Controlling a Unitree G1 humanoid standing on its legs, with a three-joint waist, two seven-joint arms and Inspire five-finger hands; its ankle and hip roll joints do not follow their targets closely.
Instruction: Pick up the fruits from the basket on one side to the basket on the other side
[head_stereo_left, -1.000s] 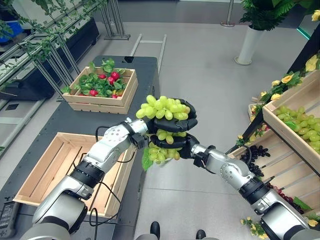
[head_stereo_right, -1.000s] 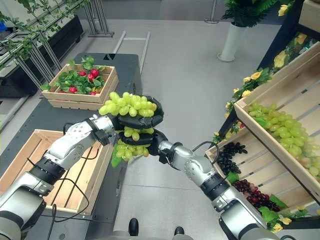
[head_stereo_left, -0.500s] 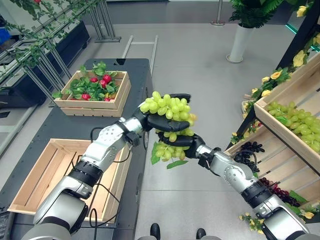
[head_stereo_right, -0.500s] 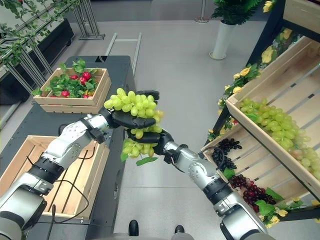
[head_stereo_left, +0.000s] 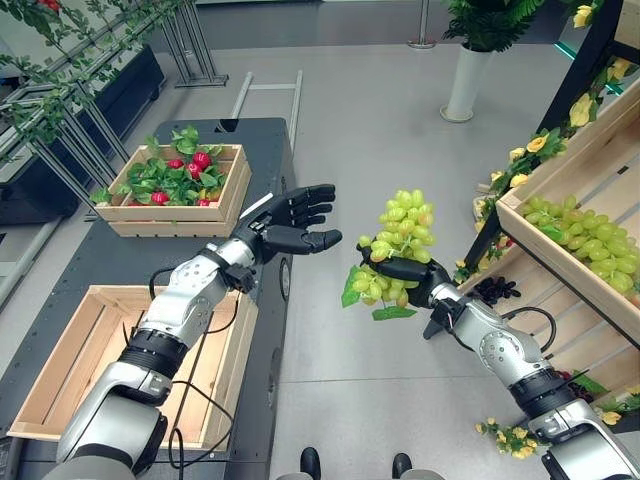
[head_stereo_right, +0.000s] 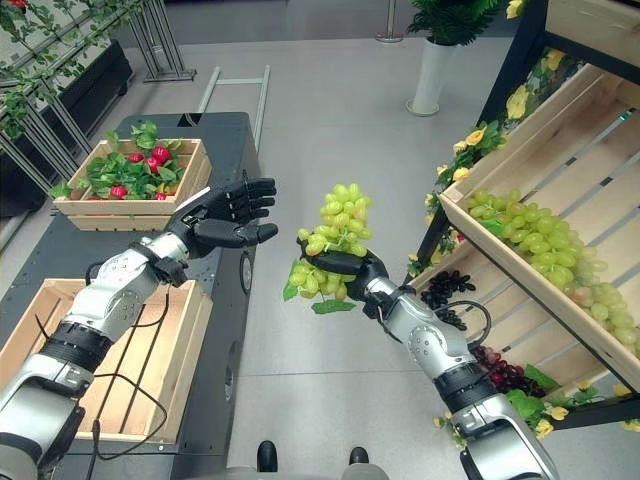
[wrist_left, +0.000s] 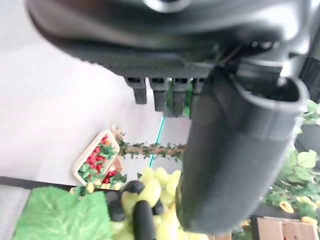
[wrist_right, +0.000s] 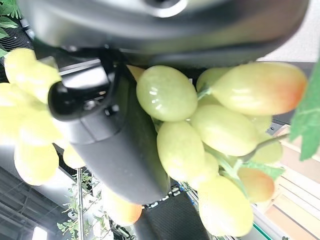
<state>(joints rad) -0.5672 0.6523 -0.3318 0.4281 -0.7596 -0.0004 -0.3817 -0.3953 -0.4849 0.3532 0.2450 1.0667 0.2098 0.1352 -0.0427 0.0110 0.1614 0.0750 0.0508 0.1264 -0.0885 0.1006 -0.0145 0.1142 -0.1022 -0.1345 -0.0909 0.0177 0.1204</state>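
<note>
My right hand (head_stereo_left: 418, 277) is shut on a bunch of green grapes (head_stereo_left: 395, 245), held in the air above the floor between the dark table and the shelf. The grapes (wrist_right: 200, 120) press against its thumb in the right wrist view. My left hand (head_stereo_left: 292, 222) is open, fingers spread, a short way left of the bunch and apart from it, above the table's right edge. An empty wooden crate (head_stereo_left: 75, 345) lies on the table at the lower left. The slanted wooden shelf crate (head_stereo_left: 600, 190) at the right holds more green grapes (head_stereo_left: 585, 232).
A wooden crate (head_stereo_left: 235, 190) of red fruit and green leaves stands at the back of the dark table (head_stereo_left: 110, 262). Dark grapes (head_stereo_right: 450, 295) lie on the lower shelf at the right. A white planter (head_stereo_left: 466, 84) stands on the grey floor behind.
My left hand has let go of the grape bunch and opened, drawing back to the left. The right hand has carried the bunch to the right, and the bunch now stands upright.
</note>
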